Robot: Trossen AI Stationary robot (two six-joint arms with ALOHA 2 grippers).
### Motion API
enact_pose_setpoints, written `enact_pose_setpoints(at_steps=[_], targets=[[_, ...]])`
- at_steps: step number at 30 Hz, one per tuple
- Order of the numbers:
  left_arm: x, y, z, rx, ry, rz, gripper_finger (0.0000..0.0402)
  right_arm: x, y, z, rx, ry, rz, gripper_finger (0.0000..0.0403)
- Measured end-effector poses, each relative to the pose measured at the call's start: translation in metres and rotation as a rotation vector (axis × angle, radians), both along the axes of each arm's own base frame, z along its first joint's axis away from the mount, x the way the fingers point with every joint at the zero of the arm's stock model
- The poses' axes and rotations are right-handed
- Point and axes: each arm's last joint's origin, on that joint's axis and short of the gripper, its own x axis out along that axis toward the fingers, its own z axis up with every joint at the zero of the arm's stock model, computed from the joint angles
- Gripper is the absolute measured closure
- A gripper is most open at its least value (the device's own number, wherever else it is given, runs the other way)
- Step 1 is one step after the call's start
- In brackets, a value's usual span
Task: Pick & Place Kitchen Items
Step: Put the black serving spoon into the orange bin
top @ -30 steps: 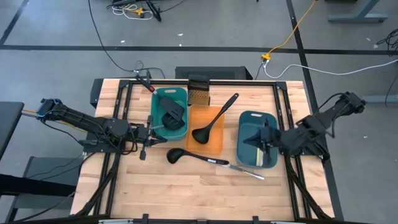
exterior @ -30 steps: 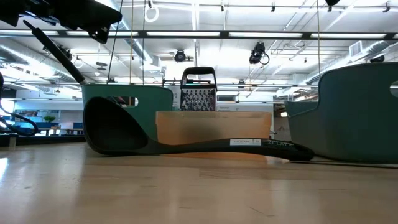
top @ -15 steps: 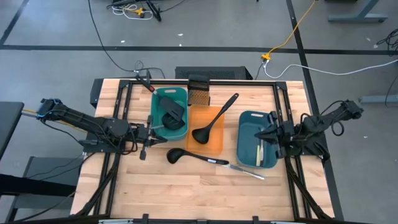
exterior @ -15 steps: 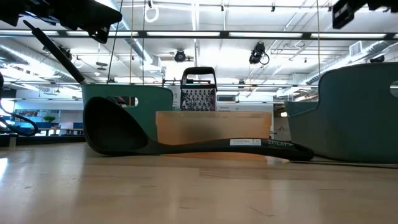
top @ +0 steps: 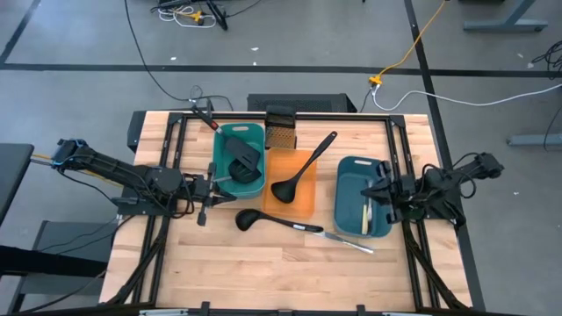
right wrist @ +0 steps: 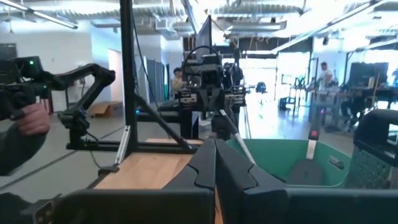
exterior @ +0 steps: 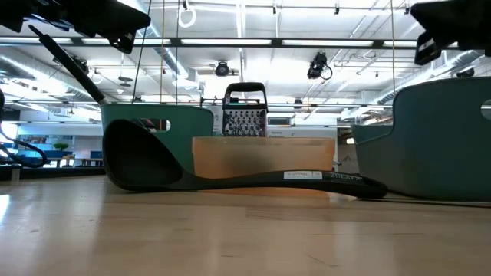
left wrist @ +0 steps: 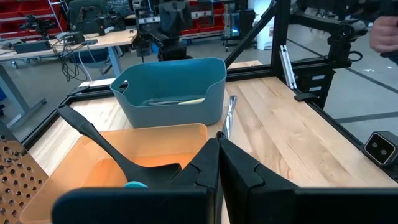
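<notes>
A black-headed spatula (top: 242, 158) lies in the teal tray (top: 255, 186), its long handle leaning over the far left rim. One black ladle (top: 303, 167) rests across the orange tray (top: 294, 204). A second ladle (top: 263, 219) lies on the table in front, with a silvery cutlery piece (top: 348, 239) at its handle end. A pale-yellow piece (top: 366, 218) lies in the blue tray (top: 353, 189). My left gripper (top: 213, 180) is shut and level beside the teal tray's left wall. My right gripper (top: 379, 188) is shut and about level at the blue tray's right rim.
A dark mesh grater box (top: 279, 132) stands behind the orange tray. A black frame rail (top: 404, 158) borders the table on the right. A person's hand (right wrist: 28, 118) holds a device beyond the table. Bare wood (top: 281, 272) lies toward the near edge.
My right gripper has drawn back from over the blue tray toward the table's right edge, sinking as the arm folded, and has tipped up from pointing down to about level. The pale-yellow piece now shows in the blue tray.
</notes>
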Motion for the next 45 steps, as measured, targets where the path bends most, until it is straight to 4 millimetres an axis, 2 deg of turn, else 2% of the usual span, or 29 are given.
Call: enact_pose_setpoints(at_steps=[4,9,16,18,23,27,32,36,39,45], targets=[[0.000,0.000,0.000,0.000,0.000,0.000,0.0383,0.002,0.001,-0.018,0.002,-0.004,-0.002,0.0397],[0.000,0.001,0.000,0.003,0.000,0.018,0.0383,0.002,-0.001,-0.017,0.047,0.004,-0.039,0.0395],[0.000,0.005,0.002,-0.011,-0.012,0.167,0.0391,0.002,-0.001,-0.017,0.061,-0.003,-0.037,0.0381],[0.001,0.005,0.012,-0.011,-0.036,0.198,0.0396,0.002,-0.001,-0.015,0.061,-0.018,-0.038,0.0380],[0.018,0.004,0.059,-0.051,-0.068,0.274,0.0395,0.002,-0.001,-0.015,0.036,-0.016,-0.045,0.0379],[0.048,0.007,0.096,-0.055,-0.003,0.383,0.0396,0.002,-0.001,-0.014,0.044,-0.029,-0.059,0.0378],[0.102,0.011,0.116,0.062,0.090,0.437,0.0391,0.001,-0.003,-0.012,0.058,-0.046,-0.095,0.0378],[0.149,0.020,0.114,0.134,0.209,0.468,0.0383,0.001,-0.003,-0.012,0.059,-0.048,-0.096,0.0378],[0.181,0.030,0.107,0.109,0.304,0.470,0.0368,0.001,-0.003,-0.012,0.059,-0.048,-0.093,0.0378],[0.236,0.045,0.085,0.031,0.414,0.418,0.0284,0.001,-0.002,-0.012,0.056,-0.049,-0.072,0.0378]])
